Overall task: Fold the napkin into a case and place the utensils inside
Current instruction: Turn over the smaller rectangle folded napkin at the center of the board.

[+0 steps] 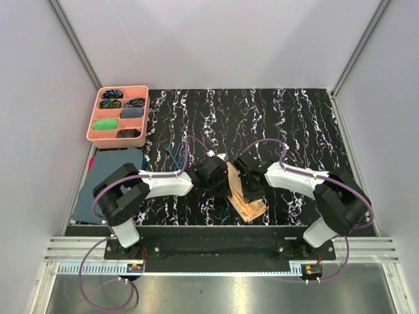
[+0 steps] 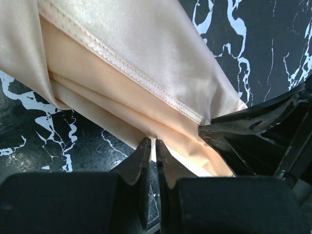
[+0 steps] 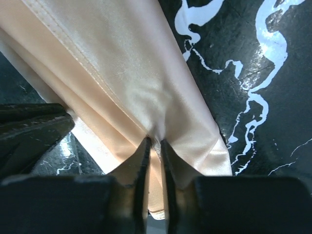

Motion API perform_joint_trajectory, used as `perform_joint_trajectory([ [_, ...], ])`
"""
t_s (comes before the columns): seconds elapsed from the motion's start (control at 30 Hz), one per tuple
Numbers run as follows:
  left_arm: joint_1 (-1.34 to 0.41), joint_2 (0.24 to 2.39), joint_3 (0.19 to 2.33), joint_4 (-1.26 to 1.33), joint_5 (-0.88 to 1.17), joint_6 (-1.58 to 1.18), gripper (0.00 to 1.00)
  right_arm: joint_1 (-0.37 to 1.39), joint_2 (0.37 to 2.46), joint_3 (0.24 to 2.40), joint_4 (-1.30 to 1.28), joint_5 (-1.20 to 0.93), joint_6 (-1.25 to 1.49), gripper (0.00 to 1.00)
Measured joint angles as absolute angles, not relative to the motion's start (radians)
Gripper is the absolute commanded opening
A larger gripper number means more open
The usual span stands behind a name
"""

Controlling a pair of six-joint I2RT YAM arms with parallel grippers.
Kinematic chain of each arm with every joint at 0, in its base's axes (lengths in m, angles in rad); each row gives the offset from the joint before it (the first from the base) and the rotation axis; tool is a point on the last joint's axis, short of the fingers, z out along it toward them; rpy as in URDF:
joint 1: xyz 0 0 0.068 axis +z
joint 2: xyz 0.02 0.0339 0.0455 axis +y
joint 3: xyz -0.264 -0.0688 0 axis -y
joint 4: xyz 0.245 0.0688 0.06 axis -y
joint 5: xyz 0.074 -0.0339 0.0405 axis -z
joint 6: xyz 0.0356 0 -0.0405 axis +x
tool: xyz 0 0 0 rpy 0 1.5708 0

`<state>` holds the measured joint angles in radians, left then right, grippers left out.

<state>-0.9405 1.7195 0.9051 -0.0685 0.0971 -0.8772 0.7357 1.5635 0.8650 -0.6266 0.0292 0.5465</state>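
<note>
The peach-orange napkin point(image 1: 243, 195) lies folded into a narrow layered strip on the black marbled mat, between my two grippers. My left gripper point(image 1: 221, 178) is shut on the napkin's left edge point(image 2: 146, 117), fabric pinched between its fingertips. My right gripper point(image 1: 247, 183) is closing on the napkin's folded layers point(image 3: 146, 97) from the right side. In each wrist view the other gripper's dark fingers show at the edge. A dark blue utensil point(image 1: 173, 154) lies on the mat left of the left gripper, partly hidden by the arm.
A pink compartment tray point(image 1: 91, 127) with small coloured bundles stands at the back left. A dark blue-grey cloth sheet point(image 1: 105, 171) lies at the left under the left arm. White walls enclose the black marbled mat point(image 1: 288, 124).
</note>
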Motion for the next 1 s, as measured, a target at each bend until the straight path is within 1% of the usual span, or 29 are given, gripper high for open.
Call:
perform_joint_trajectory([
  [0.07,-0.941,1.72,0.901,-0.065,0.099,-0.878,0.1,0.745,1.568,0.873,-0.63,0.038,0.545,0.11],
  [0.13,-0.941,1.721,0.9,-0.064,0.099,-0.881,0.09,0.751,1.568,0.879,-0.635,0.045,0.546,0.06],
  [0.23,-0.941,1.726,0.896,-0.051,0.1,-0.884,0.09,0.754,1.567,0.898,-0.659,0.046,0.547,0.01],
  [0.47,-0.94,1.739,0.885,-0.041,0.103,-0.891,0.09,0.763,1.541,0.943,-0.702,0.027,0.556,0.01],
  [0.67,-0.94,1.739,0.88,-0.031,0.103,-0.891,0.09,0.766,1.539,0.943,-0.693,-0.052,0.582,0.0],
  [0.83,-0.939,1.738,0.875,-0.021,0.102,-0.892,0.08,0.769,1.551,0.916,-0.635,-0.126,0.607,0.0],
  [0.93,-0.939,1.736,0.873,-0.02,0.102,-0.891,0.1,0.772,1.575,0.901,-0.606,-0.141,0.616,0.0],
  [1.0,-0.939,1.728,0.867,-0.021,0.102,-0.891,0.14,0.773,1.592,0.893,-0.594,-0.142,0.616,0.01],
])
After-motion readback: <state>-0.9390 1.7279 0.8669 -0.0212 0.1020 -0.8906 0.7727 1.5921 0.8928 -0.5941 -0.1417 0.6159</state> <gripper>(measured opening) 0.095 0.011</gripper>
